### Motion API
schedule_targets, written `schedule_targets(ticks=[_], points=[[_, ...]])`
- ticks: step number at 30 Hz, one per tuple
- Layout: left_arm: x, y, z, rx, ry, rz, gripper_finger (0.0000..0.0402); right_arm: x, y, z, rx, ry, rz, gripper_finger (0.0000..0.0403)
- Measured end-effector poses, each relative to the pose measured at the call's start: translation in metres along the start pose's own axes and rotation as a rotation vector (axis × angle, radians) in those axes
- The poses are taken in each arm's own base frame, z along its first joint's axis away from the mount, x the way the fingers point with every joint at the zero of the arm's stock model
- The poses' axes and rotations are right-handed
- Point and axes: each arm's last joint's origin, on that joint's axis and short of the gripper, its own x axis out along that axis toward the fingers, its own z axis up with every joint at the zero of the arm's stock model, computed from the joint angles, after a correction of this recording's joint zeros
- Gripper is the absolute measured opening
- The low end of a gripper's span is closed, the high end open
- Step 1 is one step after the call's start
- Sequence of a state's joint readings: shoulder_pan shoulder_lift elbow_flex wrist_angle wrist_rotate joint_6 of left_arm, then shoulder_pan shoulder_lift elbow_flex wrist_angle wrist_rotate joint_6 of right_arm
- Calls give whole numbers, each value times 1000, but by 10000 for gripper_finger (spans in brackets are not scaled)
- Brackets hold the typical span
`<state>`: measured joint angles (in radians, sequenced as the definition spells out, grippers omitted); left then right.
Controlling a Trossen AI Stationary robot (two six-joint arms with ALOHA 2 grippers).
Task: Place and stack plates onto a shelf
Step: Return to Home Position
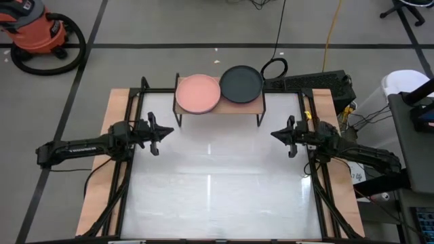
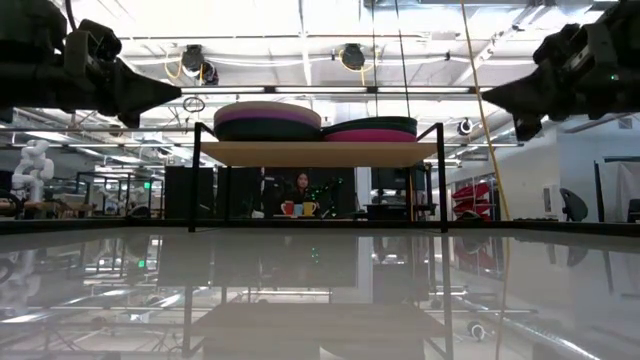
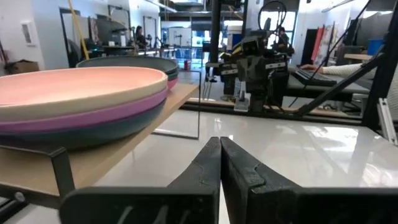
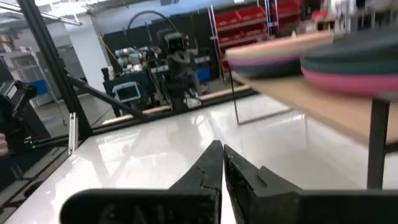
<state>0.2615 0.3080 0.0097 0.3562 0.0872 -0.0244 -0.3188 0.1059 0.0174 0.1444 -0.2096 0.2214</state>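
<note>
The light-wood shelf stands on thin black legs at the table's far edge. Two stacks of plates rest on it. The left stack is topped by a salmon pink plate over purple and dark teal ones. The right stack is topped by a dark plate with a magenta one beneath. My left gripper hovers shut over the table's left side, in front of the shelf. My right gripper hovers shut over the right side, facing it.
The glossy white table top stretches bare between and in front of the arms. Black frame rails run along both sides. Beyond the table are a red shop vacuum, cables and a power strip. A person sits far behind the shelf.
</note>
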Motion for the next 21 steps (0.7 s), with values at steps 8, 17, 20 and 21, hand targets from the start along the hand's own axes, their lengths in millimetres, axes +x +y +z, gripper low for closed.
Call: schedule_targets(ticks=[8, 17, 20, 21], points=[[0, 0, 1, 20, -8, 8, 5, 0, -2, -8, 98, 79, -21, 0], [0, 0, 1, 22, -8, 9, 4, 0, -1, -5, 90, 49, -11, 0], [0, 0, 1, 22, -8, 9, 4, 0, -1, -5, 84, 54, -12, 0], [0, 0, 1, 22, -8, 9, 4, 0, -1, -5, 84, 52, -12, 0]])
